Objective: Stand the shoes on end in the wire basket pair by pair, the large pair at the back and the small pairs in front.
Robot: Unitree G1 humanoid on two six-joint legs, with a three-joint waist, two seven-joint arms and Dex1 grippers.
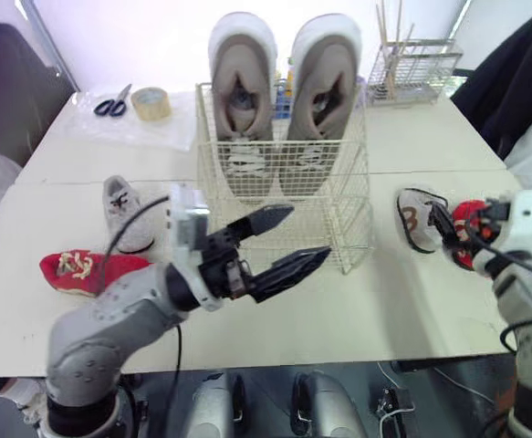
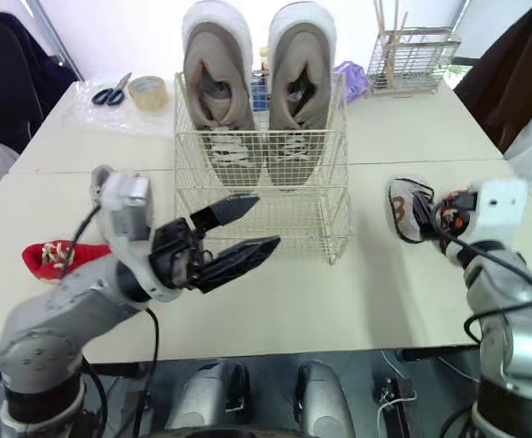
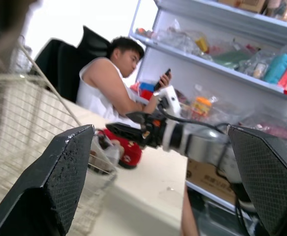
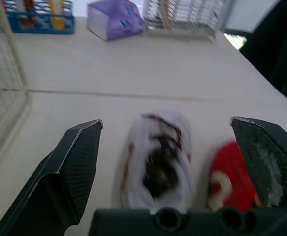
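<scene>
I have my left gripper [image 1: 307, 233] with its fingers spread wide, holding nothing, hovering just in front of the basket [image 1: 352, 196]. My right gripper [image 4: 166, 121] is equally wide apart and empty. The right white shoe [image 4: 158, 157] lies in line with its gap on the table [image 1: 402, 310], with the right red shoe [image 4: 229, 179] just beside it. The large pair [image 1: 243, 100] stands on end at the basket's back. The left white shoe [image 1: 127, 212] and left red shoe [image 1: 88, 271] lie near each other on the table's left.

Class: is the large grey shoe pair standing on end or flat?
On end: both large grey shoes stand in the white wire basket, heels above its rim.
</scene>
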